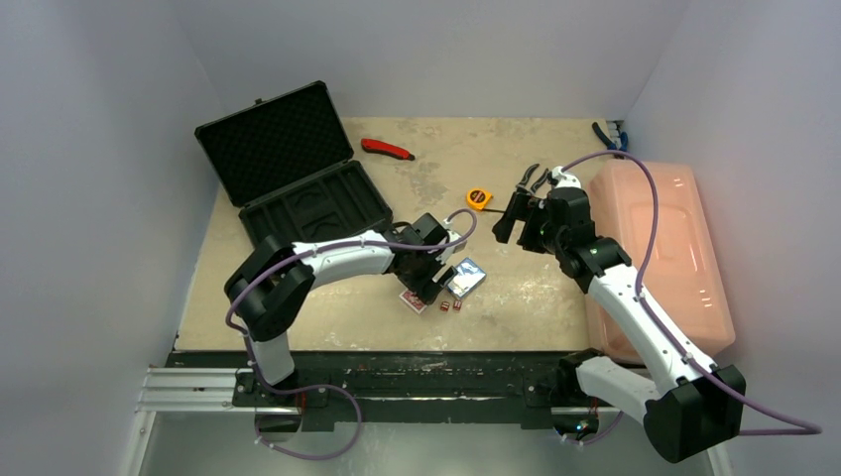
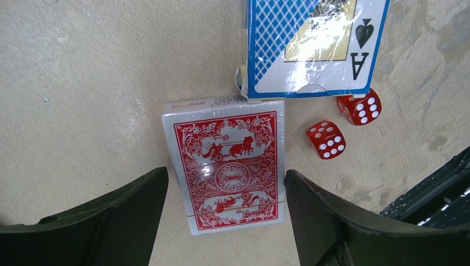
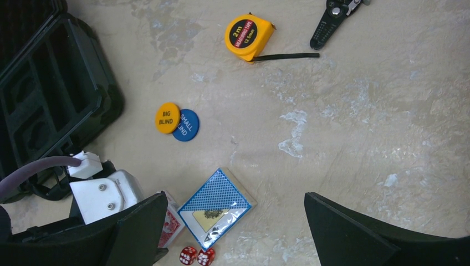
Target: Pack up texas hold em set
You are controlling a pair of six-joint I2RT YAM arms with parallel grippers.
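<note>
The black briefcase (image 1: 298, 188) lies open at the back left, foam lining showing; its corner shows in the right wrist view (image 3: 50, 100). The red deck (image 2: 227, 166) lies flat on the table between the fingers of my open left gripper (image 2: 226, 191), whose right finger is at the deck's edge. The blue deck (image 2: 310, 47) and two red dice (image 2: 326, 139) lie just beyond. My right gripper (image 3: 235, 221) is open and empty, high above the table, behind and to the right of the blue deck (image 3: 216, 208). An orange disc (image 3: 166, 117) overlaps a blue disc (image 3: 187, 126) near the case.
A yellow tape measure (image 1: 479, 198) lies mid-table beside my right gripper (image 1: 514, 230). A large pink bin (image 1: 660, 248) fills the right side. A red utility knife (image 1: 387, 150) lies at the back, and pliers (image 3: 332, 19) at the back right.
</note>
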